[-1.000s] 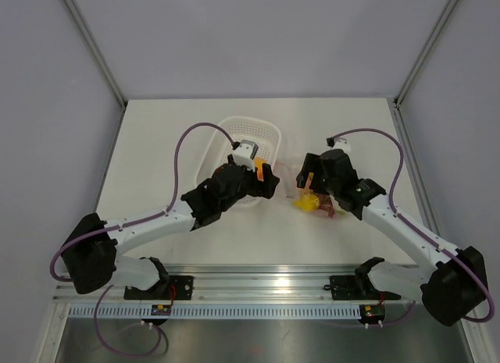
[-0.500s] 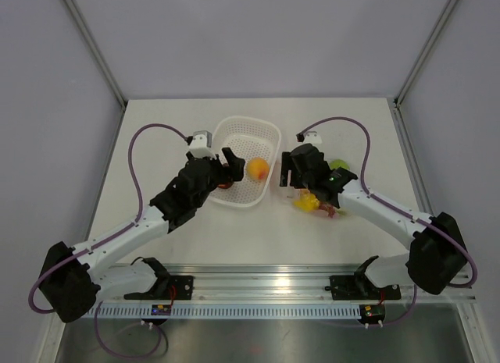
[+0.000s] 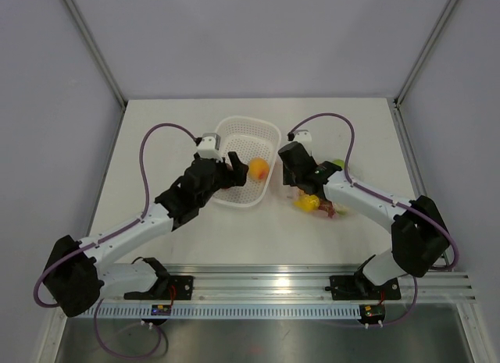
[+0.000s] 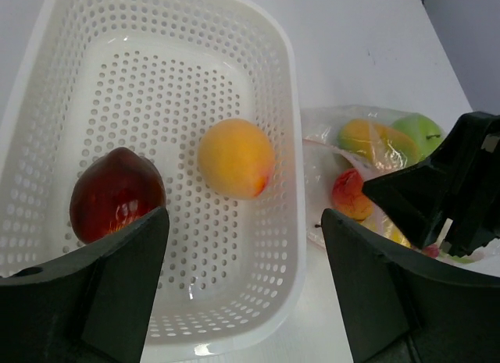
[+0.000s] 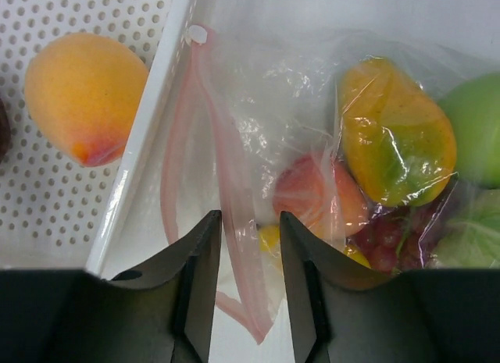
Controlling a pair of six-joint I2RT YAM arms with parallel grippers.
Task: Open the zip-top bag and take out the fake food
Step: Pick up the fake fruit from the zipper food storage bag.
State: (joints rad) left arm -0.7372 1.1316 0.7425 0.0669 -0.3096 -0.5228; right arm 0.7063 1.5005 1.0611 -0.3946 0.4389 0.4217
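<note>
The right wrist view shows the bag's mouth best. There the right gripper (image 5: pixel 250 218) straddles one strand of the pink zip strip (image 5: pixel 226 183) at the left end of the zip-top bag (image 5: pixel 266 121). Its jaws are drawn in but a gap still shows between them, so nothing is clamped. The fake food (image 5: pixel 394 137) shows through the film at the right of that frame: an orange-green piece, a green apple (image 5: pixel 478 125), a red-orange piece (image 5: pixel 320 193), dark red grapes (image 5: pixel 387 242) and a pale leafy piece (image 5: pixel 473 238).

Only the left wrist view shows a dark red fruit (image 4: pixel 117 193) beside the orange peach (image 4: pixel 234 158) in the white perforated basket (image 4: pixel 291 129). From above, the left arm hides that red fruit. The left gripper (image 4: pixel 244 222) hangs over the basket with its jaws spread wide, holding nothing.

In the overhead view the bag lies on the table (image 3: pixel 156 129) against the basket's right rim, and the right arm covers much of it.

A second ago the left gripper sat over the basket's middle and hid the peach; it is now at the basket's left edge. The right gripper has moved from over the bag's middle to its left end, just beside the basket.
</note>
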